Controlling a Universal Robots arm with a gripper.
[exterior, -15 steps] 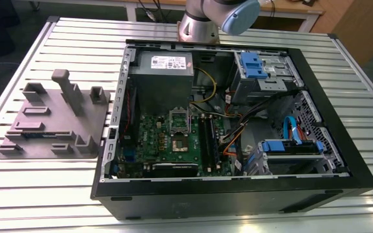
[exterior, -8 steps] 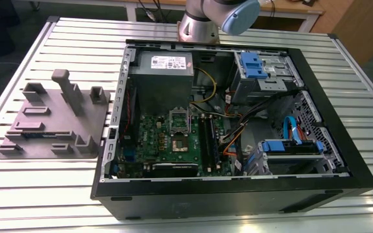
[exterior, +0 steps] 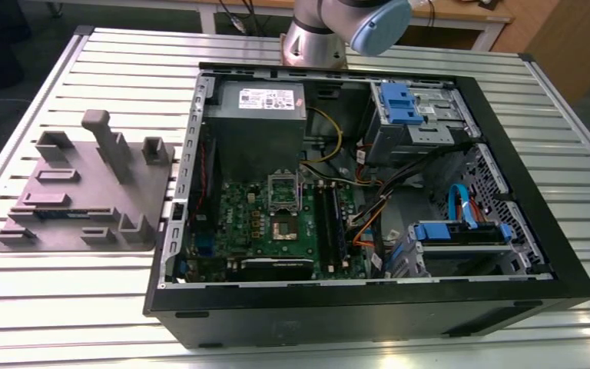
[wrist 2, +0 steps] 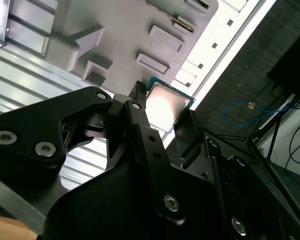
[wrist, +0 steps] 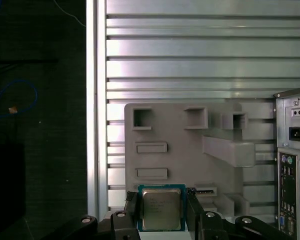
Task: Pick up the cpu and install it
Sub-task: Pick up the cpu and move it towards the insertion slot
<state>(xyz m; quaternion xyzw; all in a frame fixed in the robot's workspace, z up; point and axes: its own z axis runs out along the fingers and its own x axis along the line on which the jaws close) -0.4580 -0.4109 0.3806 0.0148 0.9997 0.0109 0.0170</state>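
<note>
The cpu [wrist: 161,209] is a flat square chip with a shiny silver top and a thin blue-green rim. In both wrist views it sits between my gripper's black fingers [wrist: 130,205], held by two opposite edges. My gripper [wrist: 161,201] is shut on the cpu [wrist 2: 165,106] and carries it high above the table, over the left part of the grey parts fixture [wrist: 180,150]. In the exterior view the open computer case [exterior: 541,254] lies on the table, with the green motherboard and its cpu socket [exterior: 283,201] showing inside.
The grey fixture [exterior: 80,192] with raised blocks and slots lies at the exterior view's left of the case, with a memory stick [exterior: 61,214] in one slot. The arm's base [exterior: 316,42] stands behind the case. Slatted metal table [exterior: 59,307]; drive cages and cables crowd the case's right half.
</note>
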